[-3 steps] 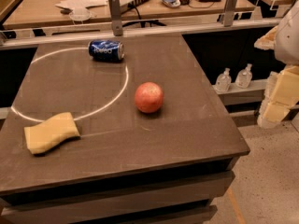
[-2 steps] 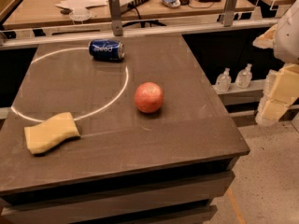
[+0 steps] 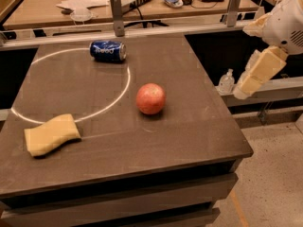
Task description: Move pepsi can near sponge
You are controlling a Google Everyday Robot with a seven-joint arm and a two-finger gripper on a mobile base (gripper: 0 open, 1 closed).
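Nothing on the table's budged yet: dark-blue metal pepsi can (image 3: pixel 108 50) sits well apart from the flat pale-yellow sponge (image 3: pixel 50 135), gripper (image 3: pixel 258 74) in motion off right of the table, can't tell its grip, so basically unstarted.

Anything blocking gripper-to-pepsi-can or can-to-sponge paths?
Nothing visible. The dark-blue pepsi can lies on its side near the far edge; bare tabletop separates it from the pale-yellow sponge. The round red apple sits clear of both lines. The gripper hangs beyond the tabletop's right edge.

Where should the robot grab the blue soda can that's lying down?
Around the round middle of the pepsi can, coming from above: it lies on its side, ends pointing left and right. The gripper hangs beyond the right edge of the table.
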